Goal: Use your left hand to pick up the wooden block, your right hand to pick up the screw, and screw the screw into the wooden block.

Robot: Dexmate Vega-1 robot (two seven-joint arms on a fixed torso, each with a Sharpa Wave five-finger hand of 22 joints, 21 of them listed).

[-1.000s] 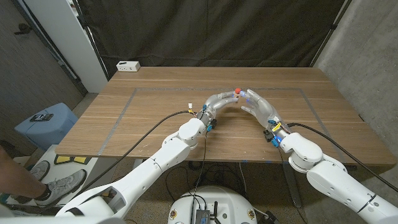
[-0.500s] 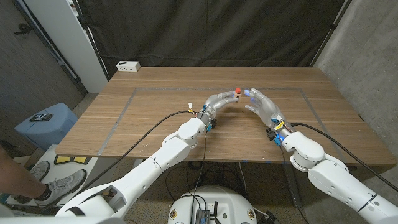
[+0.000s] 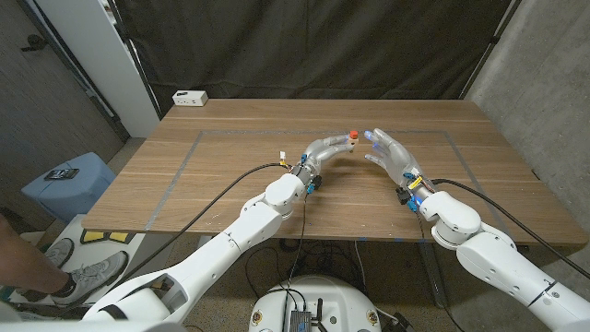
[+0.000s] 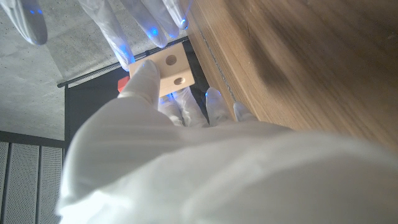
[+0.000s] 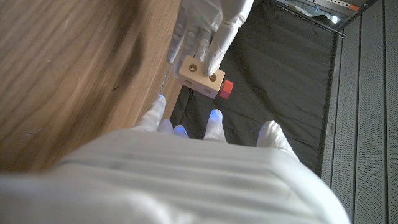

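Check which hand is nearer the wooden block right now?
Left. The left hand holds the wooden block in its fingers, the red screw in its side. The right hand is open, just beside it, not touching.

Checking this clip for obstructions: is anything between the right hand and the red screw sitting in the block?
Nothing visible. The left hand holds the wooden block with the red screw in its end; the right hand is open beside it, with only an open gap between.

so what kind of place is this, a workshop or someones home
Most likely a robotics lab or test bay, not a home: a black curtain hangs behind the wooden table, grey tape lines mark a work area on it, and cables run along the robot's arms.
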